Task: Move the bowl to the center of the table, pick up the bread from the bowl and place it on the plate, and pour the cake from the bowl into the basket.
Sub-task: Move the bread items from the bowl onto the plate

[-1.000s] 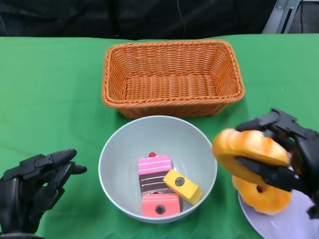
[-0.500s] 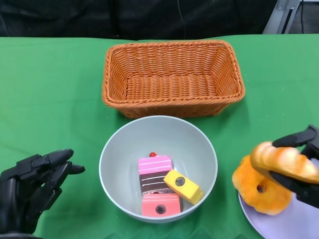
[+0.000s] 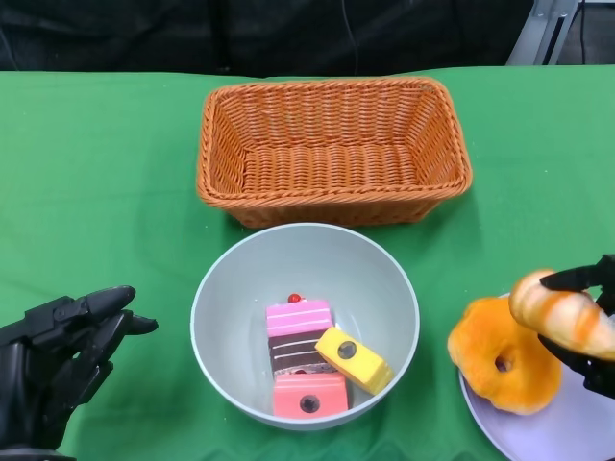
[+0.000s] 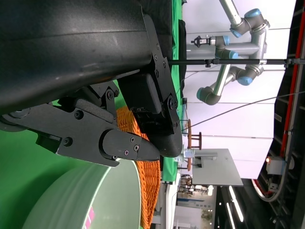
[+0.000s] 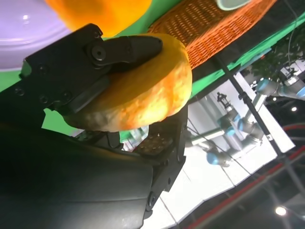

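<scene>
Bread Hangs Over the Plate

While the right hand [image 3: 588, 322] grips the golden oblong bread roll [image 3: 562, 317] between closed fingers [image 5: 126, 47], the roll hangs just above the lilac plate [image 3: 548, 432], long axis sloping toward its middle, beside an orange ring-shaped bun [image 3: 502, 355]. Left of the plate, the grey bowl [image 3: 226, 288] holds cake pieces. The left hand [image 3: 53, 360] rests with fingers spread, holding nothing.

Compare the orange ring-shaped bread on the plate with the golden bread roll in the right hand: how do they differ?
The orange ring-shaped bread has a hole in its middle; the golden bread roll shows none. The ring rests on the lilac plate; the roll is gripped by the right hand above that plate. The ring is deeper orange, the roll paler with streaks. Both look like bread.
</scene>
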